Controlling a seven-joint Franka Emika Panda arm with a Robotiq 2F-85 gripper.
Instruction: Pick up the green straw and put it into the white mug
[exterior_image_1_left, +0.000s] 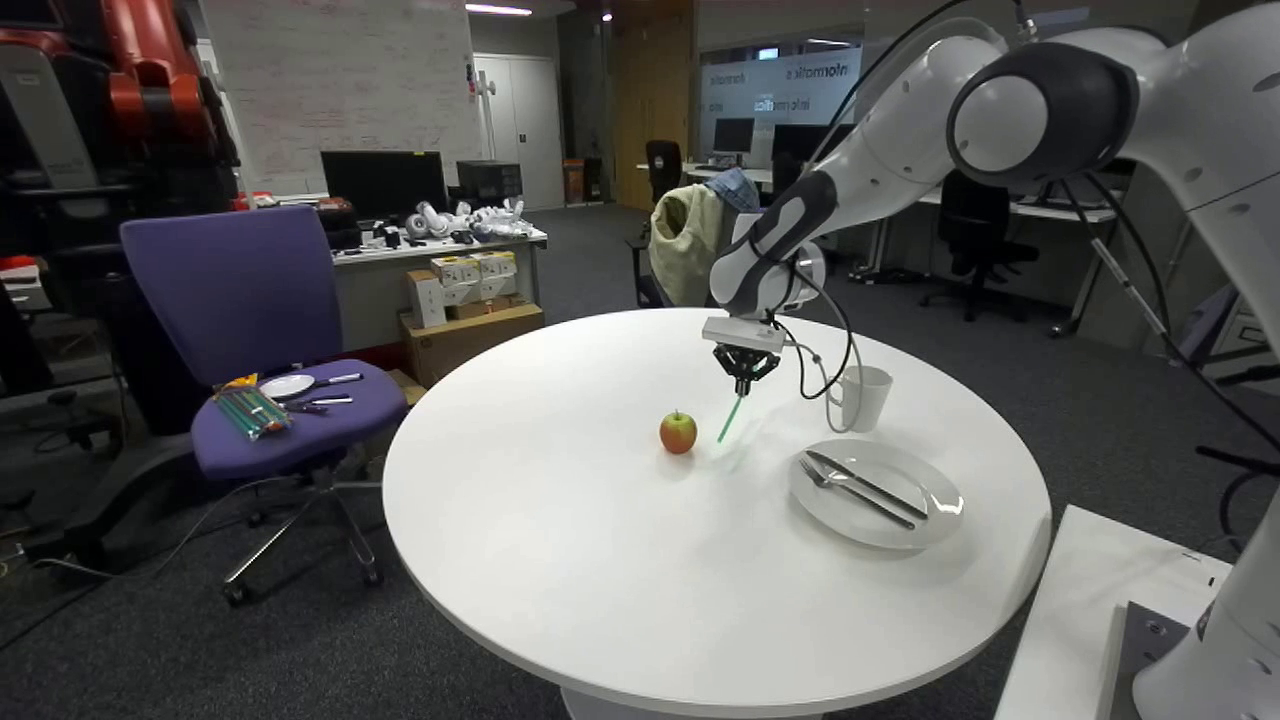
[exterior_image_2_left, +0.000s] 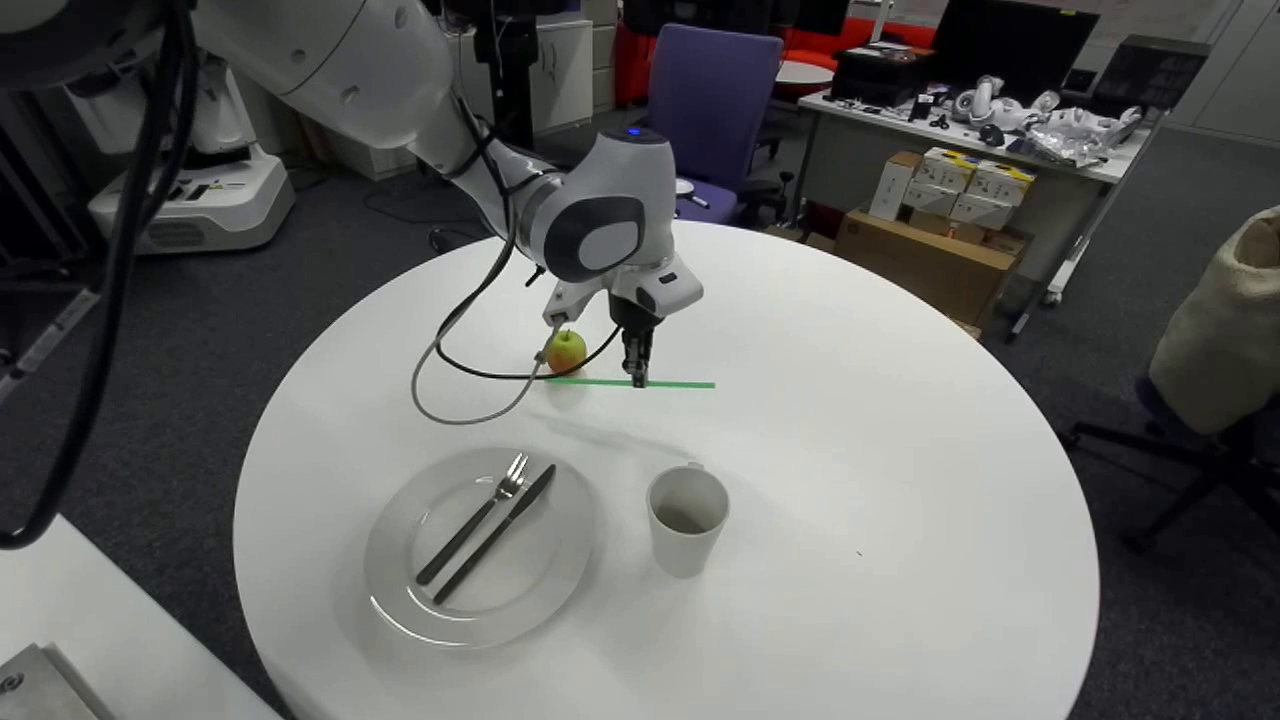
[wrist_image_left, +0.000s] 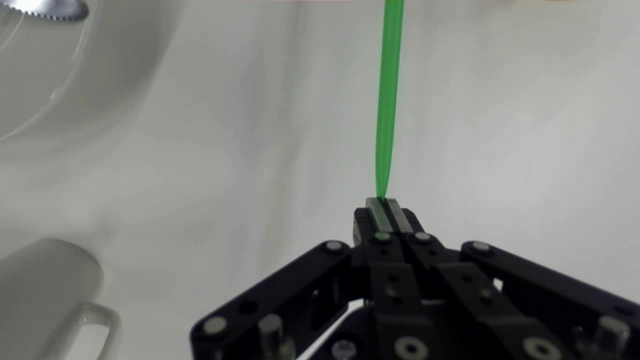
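- Round white table (exterior_image_1_left: 560, 520) in an office; purple chair (exterior_image_1_left: 240, 290) and whiteboard (exterior_image_1_left: 340, 90) well apart from the gripper (exterior_image_1_left: 742, 393).
- Fingers brought almost together over the table; only the pinched straw between them.
- Green straw (wrist_image_left: 388, 100) held at the fingertips (wrist_image_left: 378, 215), squeezed flat there in the wrist view. In an exterior view a length sticks out either side of the tips. Tabletop contact: none.
- White mug (exterior_image_2_left: 686, 548) upright, well apart from the gripper; left of the fingertips in the wrist view, handle showing.
- Apple (exterior_image_1_left: 678, 432) near the gripper, close to one end of the straw, not touching it.
- Plate (exterior_image_2_left: 395, 525) up and left of the fingertips in the wrist view; fork (exterior_image_2_left: 472, 525) and knife (exterior_image_2_left: 497, 535) on it, side by side.
- Writing: glass panel (exterior_image_1_left: 780, 88) reads "informatics", repeated, some cut short. Whiteboard scrawl too faint; labels on stacked boxes (exterior_image_1_left: 485, 283) too small.
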